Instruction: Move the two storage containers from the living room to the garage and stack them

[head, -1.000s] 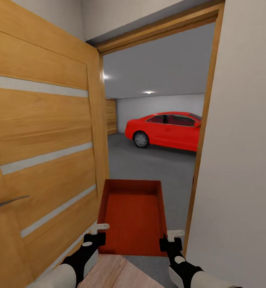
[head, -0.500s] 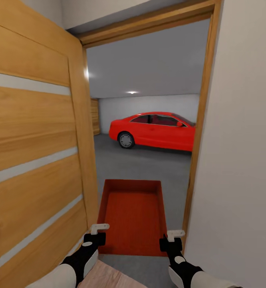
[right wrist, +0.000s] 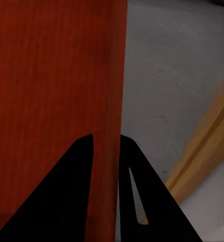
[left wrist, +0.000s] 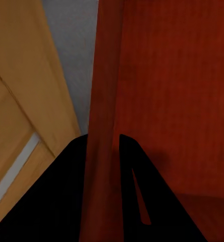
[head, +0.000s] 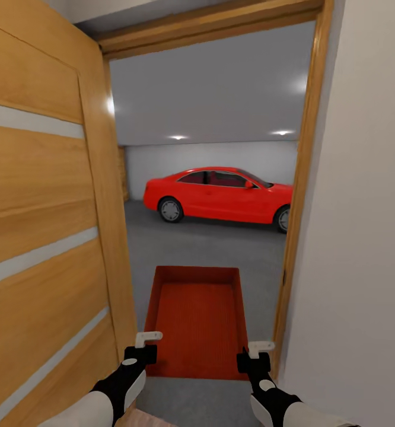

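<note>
I carry one orange-red storage container (head: pixel 196 320) level in front of me, held by both arms, in the doorway to the garage. My left gripper (head: pixel 145 344) is shut on its left wall near the close corner. My right gripper (head: pixel 254 350) is shut on its right wall. In the left wrist view the red wall (left wrist: pixel 103 126) runs between the two dark fingers. The right wrist view shows the same clamp on the other wall (right wrist: pixel 112 101). The bin is empty. Beyond the doorway lies the dark grey garage floor (head: pixel 209 249).
An open wooden door (head: pixel 43 237) stands close on my left, its edge near the bin. The wooden door frame (head: pixel 295 207) and a cream wall (head: pixel 363 237) are close on my right. A shiny red car (head: pixel 218 194) is parked across the back of the garage.
The view has advanced through the doorway: the door slid left and its handle left the picture, more of the garage and car show. The container and both grippers hold the same pose.
</note>
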### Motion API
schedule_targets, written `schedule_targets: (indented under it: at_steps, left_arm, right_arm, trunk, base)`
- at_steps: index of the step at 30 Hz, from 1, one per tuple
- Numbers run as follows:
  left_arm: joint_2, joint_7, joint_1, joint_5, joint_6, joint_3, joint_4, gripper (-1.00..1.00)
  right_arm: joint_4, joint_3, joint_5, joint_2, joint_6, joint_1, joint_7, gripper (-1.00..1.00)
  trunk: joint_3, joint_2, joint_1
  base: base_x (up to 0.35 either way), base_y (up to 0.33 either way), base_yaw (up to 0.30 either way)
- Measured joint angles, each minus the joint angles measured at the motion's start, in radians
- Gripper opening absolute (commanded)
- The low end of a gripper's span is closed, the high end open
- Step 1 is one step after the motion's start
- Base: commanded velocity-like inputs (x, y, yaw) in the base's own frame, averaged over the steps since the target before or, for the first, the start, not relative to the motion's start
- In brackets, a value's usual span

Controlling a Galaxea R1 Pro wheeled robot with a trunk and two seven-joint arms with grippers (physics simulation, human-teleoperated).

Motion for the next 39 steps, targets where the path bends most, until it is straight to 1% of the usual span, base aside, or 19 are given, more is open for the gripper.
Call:
schedule_targets:
  at_steps: [10,17,33,39]
  left_arm:
    - [0.0,0.0,0.0,0.0,0.0,0.0,0.0,-1.0]
    - [0.0,0.0,0.0,-0.001,0.0,-0.001,0.0,-1.0]
    - [0.0,0.0,-0.001,0.0,0.0,-0.001,0.0,-1.0]
    - [0.0,0.0,0.0,0.0,0.0,-0.001,-0.001,-1.0]
  right_arm:
    - [0.0,0.001,-0.002,0.0,0.0,0.0,-0.001,-1.0]
    - [0.001,0.006,-0.007,0.001,-0.002,0.0,-0.003,-1.0]
    - [0.0,0.004,-0.005,0.001,-0.001,0.0,-0.002,-1.0]
    - [0.0,0.0,-0.001,0.0,-0.001,0.0,-0.001,-1.0]
  trunk:
    - [0.0,0.0,0.0]
    - [0.0,0.0,0.0]
    - [0.0,0.0,0.0]
    - [0.0,0.0,0.0]
  base:
    - [0.231,0.229,-0.019]
    - [0.231,0.229,-0.244]
    - [0.226,0.212,-0.275]
    - [0.049,0.041,-0.065]
